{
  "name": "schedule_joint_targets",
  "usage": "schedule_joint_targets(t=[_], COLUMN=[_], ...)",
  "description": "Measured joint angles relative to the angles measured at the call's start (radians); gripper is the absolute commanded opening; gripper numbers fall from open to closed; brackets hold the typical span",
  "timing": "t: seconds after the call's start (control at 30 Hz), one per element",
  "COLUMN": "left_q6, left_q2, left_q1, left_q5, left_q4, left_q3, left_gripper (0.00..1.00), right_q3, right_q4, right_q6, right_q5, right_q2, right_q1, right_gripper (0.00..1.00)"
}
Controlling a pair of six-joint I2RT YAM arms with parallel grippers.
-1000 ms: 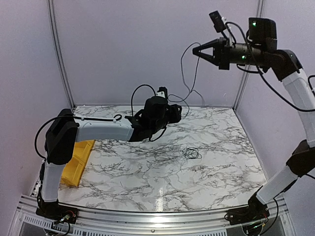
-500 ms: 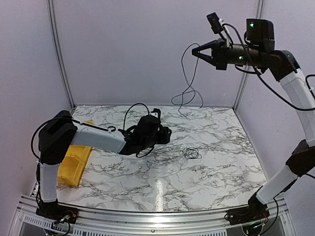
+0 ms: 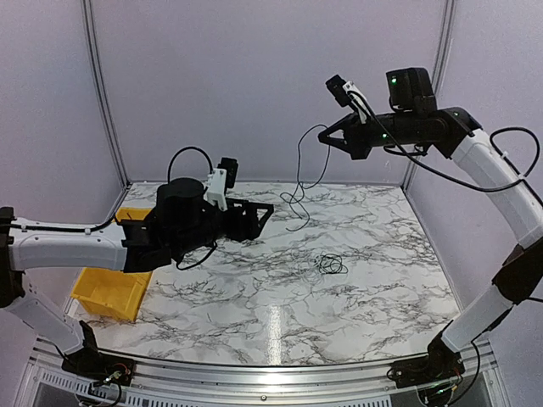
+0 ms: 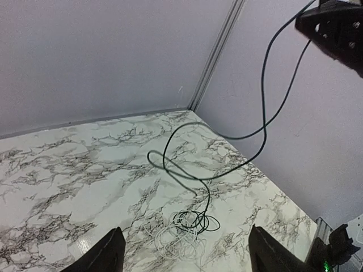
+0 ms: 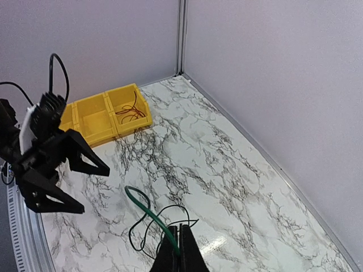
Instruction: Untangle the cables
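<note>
cables (image 3: 331, 265) on table (image 3: 254, 315), right of bin (image 3: 109, 293)

enclosure checked from the overhead view. table top (image 3: 373, 297): white with grey-black marble veining, glossy finish. back wall (image 3: 254, 85) at 12 o'clock, left wall (image 3: 42, 127) at 9, right wall (image 3: 501, 42) at 3: plain pale lilac panels. slim metal left post (image 3: 103, 85) at 11 and right post (image 3: 442, 34) at 1 (both lean in this view). ribbed aluminium rail (image 3: 254, 377) at 6. lighting even; one glare patch (image 3: 273, 326) on the table toward 6.

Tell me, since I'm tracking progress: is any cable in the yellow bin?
Yes, a reddish cable lies in the end compartment of the yellow bin.
</note>
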Motion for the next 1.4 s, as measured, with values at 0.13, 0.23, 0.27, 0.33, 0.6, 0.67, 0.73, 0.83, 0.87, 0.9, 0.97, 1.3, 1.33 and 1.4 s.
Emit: schedule_joint_targets(t=[0.13, 0.23, 0.27, 0.33, 0.6, 0.67, 0.73, 0.83, 0.87, 0.9, 0.97, 1.3, 1.33, 1.4], left_q6=[0.012, 0.010, 0.010, 0.002, -0.011, -0.009, -0.007, 0.005, 0.011, 0.018, 0.029, 0.078, 0.078, 0.077], left_q2=[-0.040, -0.006, 0.005, 0.036, 0.179, 0.210, 0.235, 0.264, 0.271, 0.277, 0.286, 0.288, 0.280, 0.257], left_q1=[0.001, 0.001, 0.002, 0.006, 0.034, 0.041, 0.048, 0.060, 0.063, 0.066, 0.069, 0.082, 0.086, 0.098], left_q5=[0.025, 0.044, 0.052, 0.073, 0.171, 0.184, 0.208, 0.240, 0.251, 0.260, 0.278, 0.319, 0.317, 0.309], left_q4=[-0.011, -0.048, -0.053, -0.071, -0.118, -0.130, -0.134, -0.138, -0.141, -0.143, -0.146, -0.147, -0.146, -0.147], left_q3=[0.045, 0.145, 0.171, 0.237, 0.403, 0.428, 0.447, 0.470, 0.476, 0.480, 0.489, 0.502, 0.494, 0.469], left_gripper=[0.81, 0.81, 0.81, 0.79, 0.69, 0.67, 0.62, 0.50, 0.44, 0.37, 0.24, 0.00, 0.00, 0.00], right_q3=[-0.040, -0.060, -0.063, -0.069, -0.100, -0.105, -0.109, -0.116, -0.119, -0.123, -0.130, -0.204, -0.210, -0.226], right_q4=[0.005, 0.004, 0.005, 0.005, 0.004, 0.004, 0.004, 0.005, 0.004, 0.005, 0.005, 0.003, 0.005, 0.007], right_q6=[-0.012, -0.017, -0.018, -0.018, -0.018, -0.019, -0.019, -0.019, -0.020, -0.021, -0.023, -0.038, -0.038, -0.040], right_q5=[0.001, -0.006, -0.010, -0.016, -0.033, -0.036, -0.038, -0.039, -0.039, -0.039, -0.039, -0.037, -0.035, -0.031], right_q2=[0.000, 0.000, 0.000, -0.003, -0.031, -0.038, -0.044, -0.050, -0.053, -0.054, -0.056, -0.059, -0.059, -0.059], right_q1=[0.000, 0.000, 0.000, 0.000, 0.000, 0.000, 0.000, 0.000, 0.000, 0.000, 0.000, 0.000, 0.000, 0.000], right_gripper=[0.00, 0.00, 0.00, 0.00, 0.00, 0.00, 0.00, 0.00, 0.00, 0.00, 0.00, 0.00, 0.00, 0.10])
